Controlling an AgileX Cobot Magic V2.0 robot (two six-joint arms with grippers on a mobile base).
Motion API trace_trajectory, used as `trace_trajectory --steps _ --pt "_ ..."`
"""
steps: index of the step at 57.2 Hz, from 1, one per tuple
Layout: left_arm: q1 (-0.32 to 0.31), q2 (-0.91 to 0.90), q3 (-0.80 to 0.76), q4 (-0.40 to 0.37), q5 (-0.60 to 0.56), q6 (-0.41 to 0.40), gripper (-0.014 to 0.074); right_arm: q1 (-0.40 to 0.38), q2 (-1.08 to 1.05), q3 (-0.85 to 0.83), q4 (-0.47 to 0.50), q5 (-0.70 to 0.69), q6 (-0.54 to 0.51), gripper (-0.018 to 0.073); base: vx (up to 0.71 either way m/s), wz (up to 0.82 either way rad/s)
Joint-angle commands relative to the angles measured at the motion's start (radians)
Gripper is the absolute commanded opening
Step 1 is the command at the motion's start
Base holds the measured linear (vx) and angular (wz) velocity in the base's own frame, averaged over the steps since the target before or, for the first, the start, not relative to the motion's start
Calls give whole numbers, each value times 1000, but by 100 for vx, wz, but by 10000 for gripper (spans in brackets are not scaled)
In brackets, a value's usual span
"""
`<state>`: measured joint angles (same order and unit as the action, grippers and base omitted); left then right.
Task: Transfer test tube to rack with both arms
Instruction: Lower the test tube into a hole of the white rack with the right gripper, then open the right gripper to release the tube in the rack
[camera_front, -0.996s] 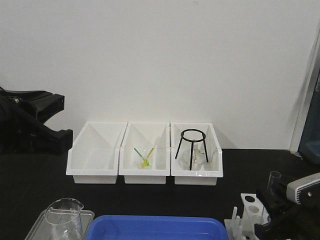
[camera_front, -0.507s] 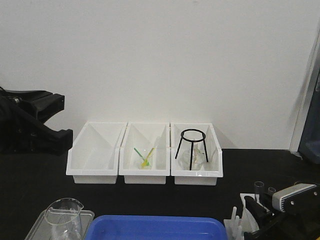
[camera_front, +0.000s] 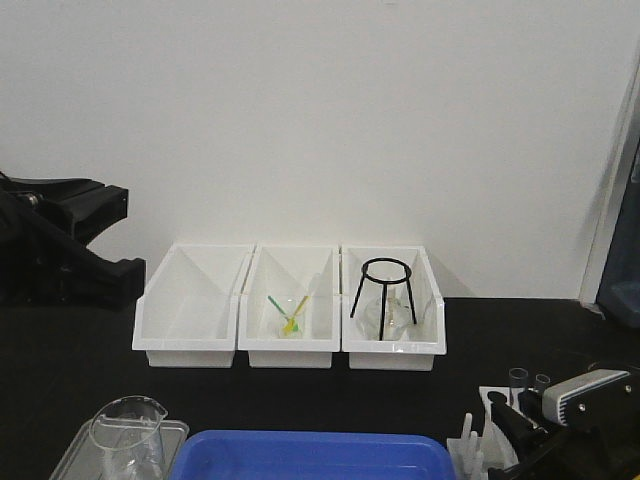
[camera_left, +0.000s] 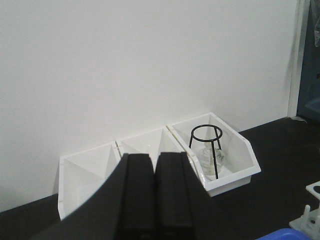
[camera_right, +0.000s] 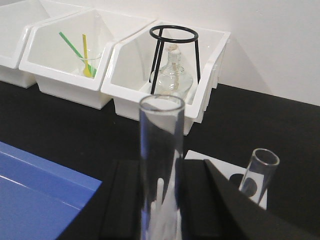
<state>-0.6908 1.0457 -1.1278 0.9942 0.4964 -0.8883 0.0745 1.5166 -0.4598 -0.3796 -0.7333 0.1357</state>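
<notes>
Transfer nearly done: we hold the test tube (camera_right: 161, 135) clamped in the right gripper (camera_right: 160, 200) at the rack (camera_right: 215, 162) beside a twin tube (camera_right: 260, 170), release pending; left gripper (camera_left: 155, 190) pinched together, empty.

clear test tube (camera_right: 161, 165) upright at white rack (camera_right: 210, 159)

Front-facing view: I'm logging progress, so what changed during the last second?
The right end effector came down and leftward, lowering the test tube it grips toward the rack, beside the twin tube. The left arm, bins, beaker and blue tray stayed put.
</notes>
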Motion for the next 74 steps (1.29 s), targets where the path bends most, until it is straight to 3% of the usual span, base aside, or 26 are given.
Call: trace_trajectory --steps 1,23,51,74 --pt "0 -15 -33 39 -49 -3 -8 -3 -28 -26 4 -39 0 -8 0 0" --pt "0 -15 -33 38 -53 -3 -8 -3 -8 -26 5 -21 -1 34 0 0" --pt "0 -15 -33 38 -53 -4 -8 -3 -38 -26 5 -5 0 445 0 0" --pt "0 -15 -33 38 -53 -4 -8 -3 -353 -26 5 123 -12 461 0 0"
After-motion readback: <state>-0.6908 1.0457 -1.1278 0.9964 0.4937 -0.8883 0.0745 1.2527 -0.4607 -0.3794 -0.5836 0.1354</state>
